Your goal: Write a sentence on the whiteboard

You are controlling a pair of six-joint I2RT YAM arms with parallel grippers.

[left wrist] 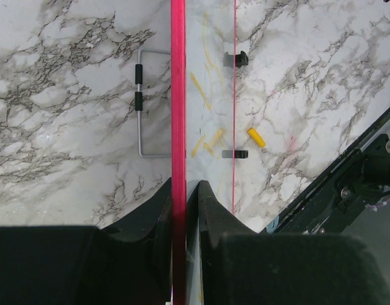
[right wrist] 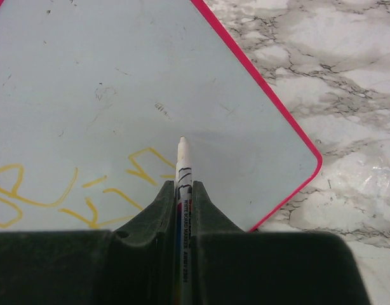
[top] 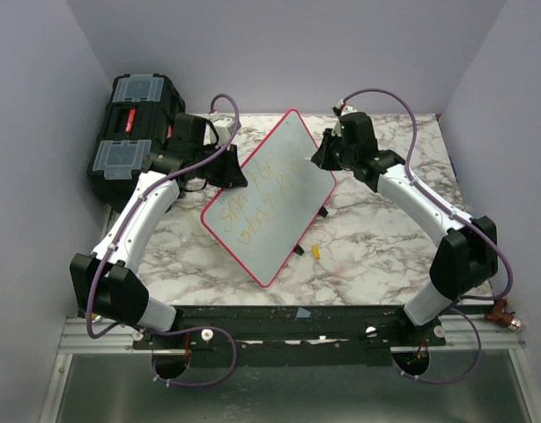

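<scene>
The whiteboard, white with a pink-red frame, lies tilted on the marble table. Yellow-orange handwriting runs across it in two lines. My left gripper is shut on the board's far-left frame edge; the board shows edge-on in the left wrist view. My right gripper is shut on a white whiteboard marker, held over the board's bare right part, just past the last yellow strokes. I cannot tell whether the tip touches the surface. The marker's yellow cap lies on the table by the board.
A black toolbox stands at the back left behind the left arm. Two small black clips sit on the board's near-right edge. A wire stand lies on the marble under the board. The table's front rail runs along the near edge.
</scene>
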